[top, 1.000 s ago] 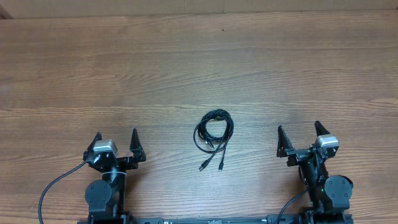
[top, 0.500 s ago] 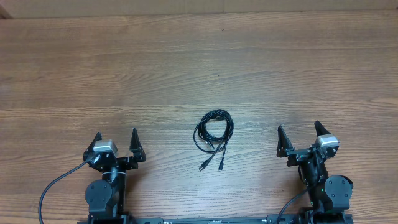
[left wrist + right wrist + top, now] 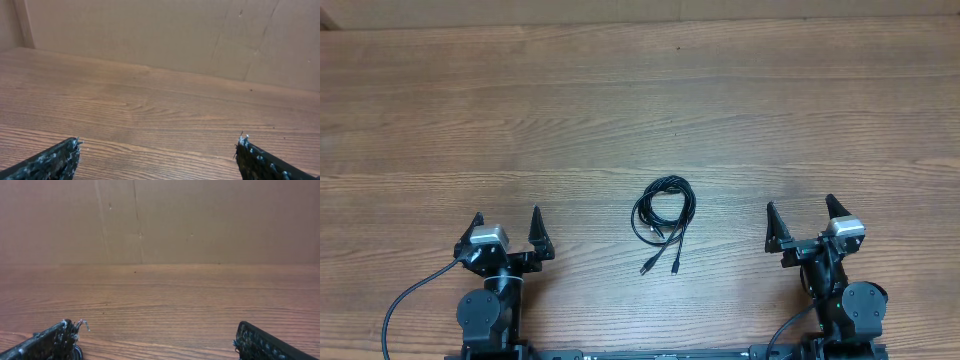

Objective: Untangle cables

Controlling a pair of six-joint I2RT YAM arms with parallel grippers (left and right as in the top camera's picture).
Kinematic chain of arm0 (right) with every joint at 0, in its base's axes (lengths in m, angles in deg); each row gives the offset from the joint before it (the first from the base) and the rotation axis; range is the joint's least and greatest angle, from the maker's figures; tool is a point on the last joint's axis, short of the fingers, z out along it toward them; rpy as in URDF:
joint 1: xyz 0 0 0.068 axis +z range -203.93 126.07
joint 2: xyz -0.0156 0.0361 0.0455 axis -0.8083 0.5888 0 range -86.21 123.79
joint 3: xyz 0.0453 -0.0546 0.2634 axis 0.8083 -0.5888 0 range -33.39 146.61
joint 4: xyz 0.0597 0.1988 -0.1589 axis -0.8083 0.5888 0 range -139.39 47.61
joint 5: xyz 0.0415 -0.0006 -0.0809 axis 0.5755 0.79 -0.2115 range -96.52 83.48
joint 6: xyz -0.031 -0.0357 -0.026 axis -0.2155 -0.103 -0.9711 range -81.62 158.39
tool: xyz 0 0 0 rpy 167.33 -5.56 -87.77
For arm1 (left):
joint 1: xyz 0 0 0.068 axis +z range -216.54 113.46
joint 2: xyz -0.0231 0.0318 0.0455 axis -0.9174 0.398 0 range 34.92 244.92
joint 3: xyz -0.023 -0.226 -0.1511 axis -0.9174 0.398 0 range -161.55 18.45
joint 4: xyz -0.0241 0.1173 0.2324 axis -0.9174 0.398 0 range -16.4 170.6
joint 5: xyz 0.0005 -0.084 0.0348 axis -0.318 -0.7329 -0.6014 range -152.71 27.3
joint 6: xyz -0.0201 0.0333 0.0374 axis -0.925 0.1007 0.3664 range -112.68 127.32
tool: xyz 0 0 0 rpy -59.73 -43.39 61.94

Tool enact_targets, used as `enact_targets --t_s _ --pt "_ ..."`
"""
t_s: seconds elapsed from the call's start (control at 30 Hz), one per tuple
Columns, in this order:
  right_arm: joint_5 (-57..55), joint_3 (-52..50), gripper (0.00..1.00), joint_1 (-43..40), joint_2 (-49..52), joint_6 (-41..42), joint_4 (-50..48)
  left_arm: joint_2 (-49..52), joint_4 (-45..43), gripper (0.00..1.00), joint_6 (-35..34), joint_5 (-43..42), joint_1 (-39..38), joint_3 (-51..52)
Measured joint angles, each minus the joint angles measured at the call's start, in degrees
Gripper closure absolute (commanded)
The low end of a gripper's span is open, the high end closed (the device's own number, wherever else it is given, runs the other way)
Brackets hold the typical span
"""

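Wooden table (image 3: 620, 100), cardboard wall (image 3: 200, 220)

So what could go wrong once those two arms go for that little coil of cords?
The cables lie in one tight coil, so a pinch could catch several strands and tighten the tangle. They are thin and flat on the table, so the open left fingers or right fingers might scrape wood or miss. Only the right wrist camera sees a bit of them so far.

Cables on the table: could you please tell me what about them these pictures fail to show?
Overhead: the cables are too small and overlapped to count or trace.
Left wrist: the cables lie outside the frame.
Right wrist: mostly hidden behind the finger.
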Motion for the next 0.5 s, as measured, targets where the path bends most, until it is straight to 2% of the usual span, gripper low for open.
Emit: enact_targets --t_s 0.5 --pt "0.0 0.0 0.0 0.0 0.0 0.0 0.0 0.0 -0.3 0.0 0.0 0.4 0.0 0.0"
